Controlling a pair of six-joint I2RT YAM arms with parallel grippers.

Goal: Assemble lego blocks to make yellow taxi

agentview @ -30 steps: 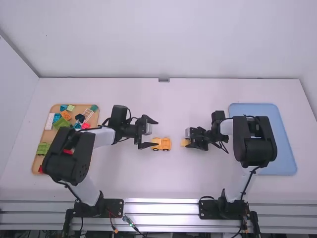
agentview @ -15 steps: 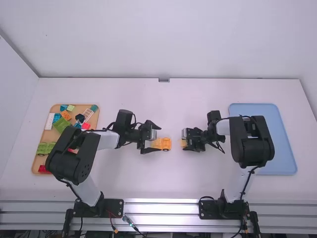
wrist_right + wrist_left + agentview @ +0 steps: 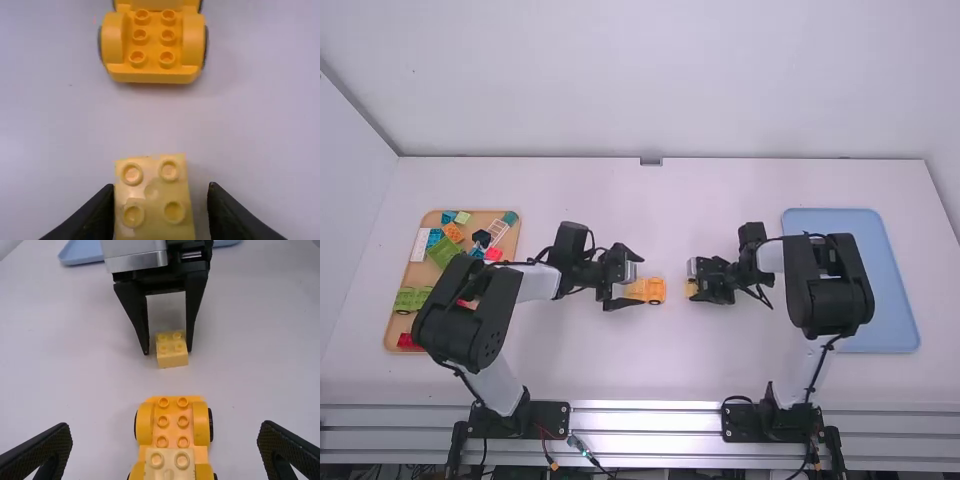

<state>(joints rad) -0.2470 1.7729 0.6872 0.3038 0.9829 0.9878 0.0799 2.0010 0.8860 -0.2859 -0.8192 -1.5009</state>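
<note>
In the high view my left gripper [image 3: 640, 280] is open around the left end of the yellow-orange car [image 3: 653, 291]. The left wrist view puts the car [image 3: 173, 431] between my left gripper's [image 3: 165, 442] widely spaced fingers, touching neither; a paler yellow piece [image 3: 169, 462] sits on it. Farther right, my right gripper [image 3: 691, 283] is open around a small yellow block [image 3: 691, 288] on the table. In the right wrist view this four-stud block [image 3: 152, 200] is between my right gripper's [image 3: 161, 192] fingers, close to one with a gap at the other. The car [image 3: 152, 47] stands apart from it.
At the left, a wooden tray [image 3: 395, 325] holds several coloured blocks, partly under the left arm. A blue tray [image 3: 890, 300] lies at the right, partly behind the right arm. White table [image 3: 665, 370] surrounds the car.
Over the last second my left gripper has shifted slightly right and nearer the table's front edge, over the car. My right gripper has moved a little left. Both have kept still over the last half second.
</note>
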